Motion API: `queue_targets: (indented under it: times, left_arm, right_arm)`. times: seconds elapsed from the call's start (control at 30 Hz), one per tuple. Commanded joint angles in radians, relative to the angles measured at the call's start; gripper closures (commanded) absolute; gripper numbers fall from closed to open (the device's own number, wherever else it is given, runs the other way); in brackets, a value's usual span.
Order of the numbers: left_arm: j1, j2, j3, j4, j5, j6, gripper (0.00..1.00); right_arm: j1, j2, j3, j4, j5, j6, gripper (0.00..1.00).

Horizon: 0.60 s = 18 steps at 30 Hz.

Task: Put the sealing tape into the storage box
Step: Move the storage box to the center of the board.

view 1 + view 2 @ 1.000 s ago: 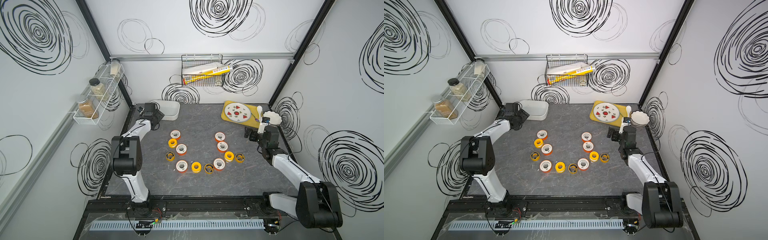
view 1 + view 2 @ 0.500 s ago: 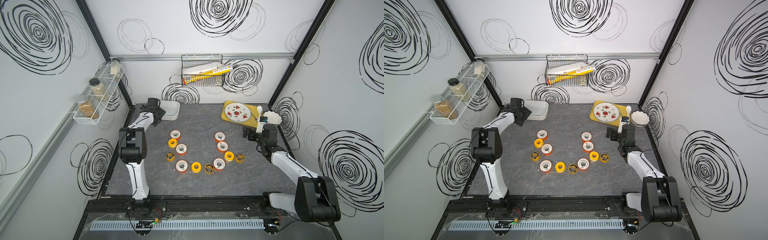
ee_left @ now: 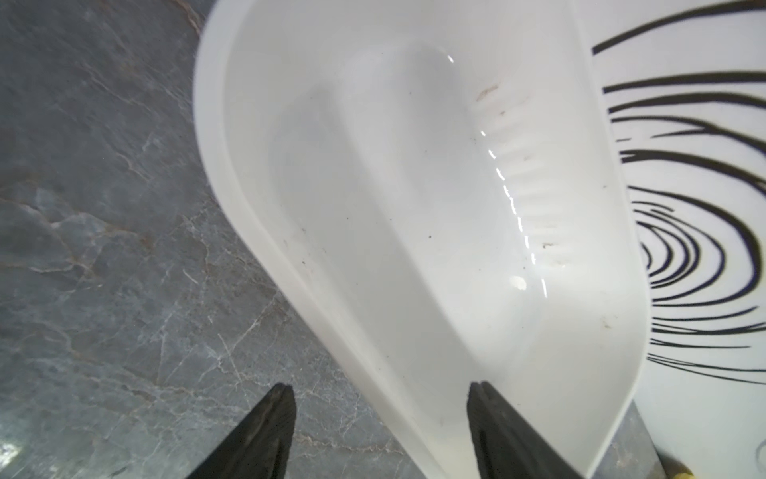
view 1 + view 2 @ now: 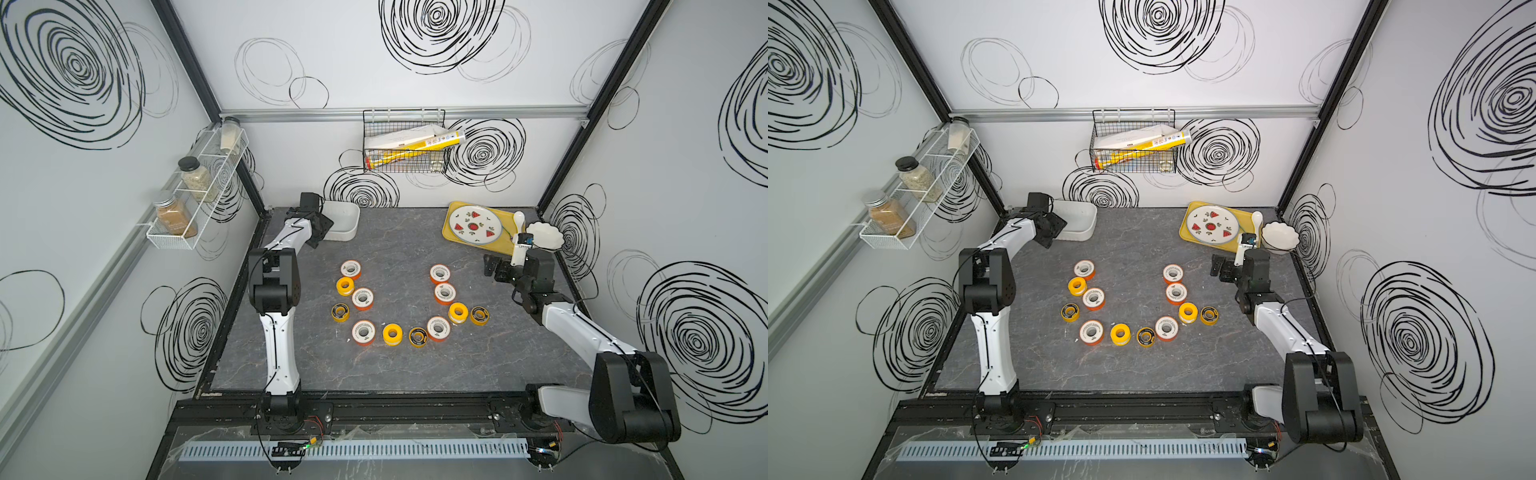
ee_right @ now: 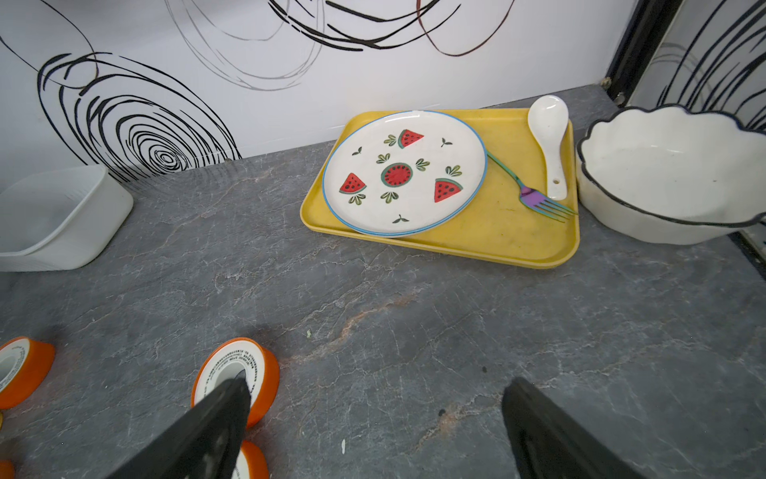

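- Slippage is the main worry at the box, upper left of the table in both top views. The left gripper straddles its near wall, one finger inside and one outside. The jaws are part open with a clear gap and pinch nothing yet. A pinch on thin, glossy plastic near a corner could slide off, or tip the box if pulled.
- Dragging the box toward mid-frame could plough it into the tape.
- Tape: all twelve spools lie flat on the table in a U at mid-frame, well apart from the box. Several sit touching or nearly so, and fingers closing on one may shove its neighbour.
- Right gripper: it is just right of the U's upper right end, jaws spread wide and empty. One finger overlaps an orange spool in the wrist view, and I cannot tell whether they touch. A descent from there could land on the spool's face instead of around it.
- Right arm: it is close to the bowl and tray, and a swing back could clip them.
- Box: empty, a few specks only.
- Tray: plate, spoon, fork.
- Bowl: empty.
- Basket, back wall: a yellow tube and pale packets.
- Shelf, left wall: three jars.
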Motion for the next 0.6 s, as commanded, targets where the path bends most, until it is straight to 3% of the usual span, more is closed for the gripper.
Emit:
queue_targets:
  times: [0.0,0.57]
  left_arm:
    - [-0.009,0.038,0.040,-0.010,0.050,0.029,0.37]
    - [-0.075,0.106,0.134,0.003,0.162,0.131,0.76]
  right_arm:
    - [-0.003,0.012,0.012,0.010,-0.021,-0.009,0.00]
    - [-0.003,0.029,0.026,-0.005,-0.051,-0.012,0.00]
